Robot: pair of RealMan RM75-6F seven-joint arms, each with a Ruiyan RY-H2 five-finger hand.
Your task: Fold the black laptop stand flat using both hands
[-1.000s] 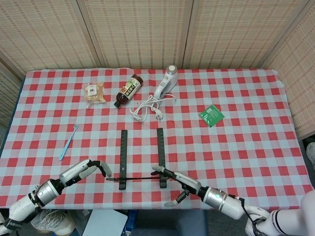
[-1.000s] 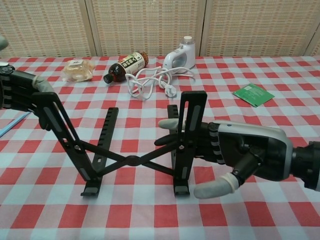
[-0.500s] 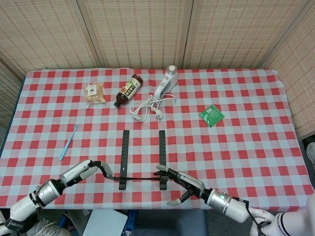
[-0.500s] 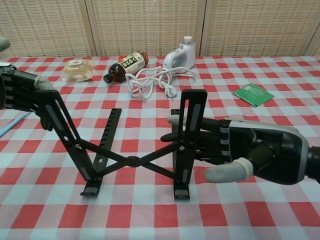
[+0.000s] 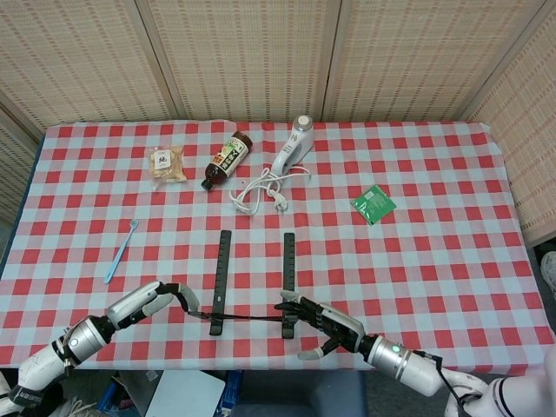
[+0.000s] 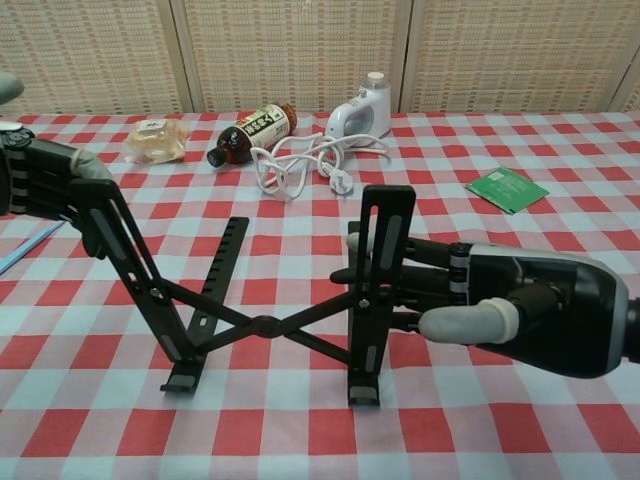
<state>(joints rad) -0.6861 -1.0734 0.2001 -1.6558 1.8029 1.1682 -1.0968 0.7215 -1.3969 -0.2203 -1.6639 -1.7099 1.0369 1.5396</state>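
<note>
The black laptop stand (image 5: 224,276) stands unfolded near the table's front edge, its two base bars pointing away from me. In the chest view the stand (image 6: 262,322) has two raised arms joined by crossed struts. My left hand (image 6: 45,185) grips the top of the left raised arm; in the head view the left hand (image 5: 155,300) curls at the stand's left end. My right hand (image 6: 500,305) lies with straight fingers against the back of the right raised arm, thumb off to the side and apart from it. From above the right hand (image 5: 330,323) sits just right of the stand.
Toward the back lie a brown bottle (image 5: 226,160), a white handheld appliance (image 5: 291,149) with its coiled cord, and a snack packet (image 5: 165,163). A green packet (image 5: 373,204) lies to the right, a blue toothbrush (image 5: 120,252) to the left.
The stand has turned slightly clockwise. My right hand's thumb has risen closer to the level of its fingers. The left hand has kept its hold.
</note>
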